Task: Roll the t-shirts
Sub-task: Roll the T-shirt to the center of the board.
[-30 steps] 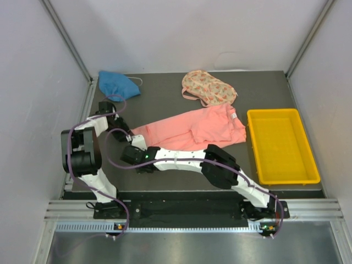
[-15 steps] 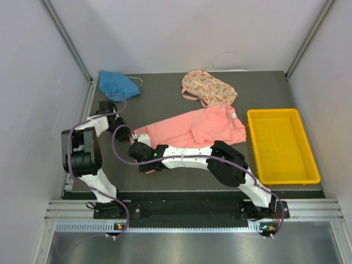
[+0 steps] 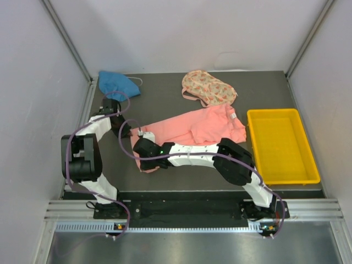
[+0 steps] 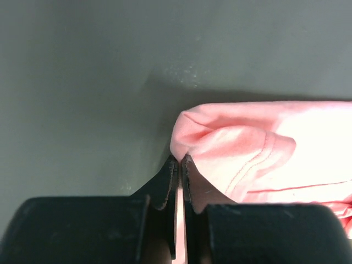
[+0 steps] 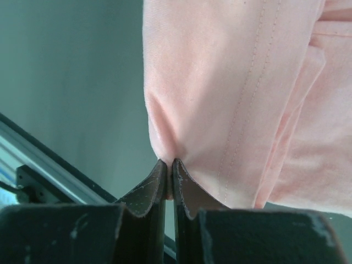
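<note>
The salmon-pink t-shirt (image 3: 201, 127) lies spread across the middle of the dark table, its small white neck label at the right end. My left gripper (image 3: 131, 134) is at the shirt's far left corner. In the left wrist view the left gripper (image 4: 180, 159) is shut on a fold of the pink t-shirt (image 4: 247, 148). My right gripper (image 3: 143, 163) is at the near left corner. In the right wrist view the right gripper (image 5: 169, 163) pinches the hem of the pink t-shirt (image 5: 231, 82), lifted slightly off the table.
A blue t-shirt (image 3: 116, 84) lies bunched at the back left. A peach floral t-shirt (image 3: 209, 88) lies at the back centre. A yellow tray (image 3: 281, 168) stands at the right. The right arm stretches across the table's front.
The left gripper has shut on the pink shirt's left corner. The right gripper has shifted a little rightwards, still holding the hem.
</note>
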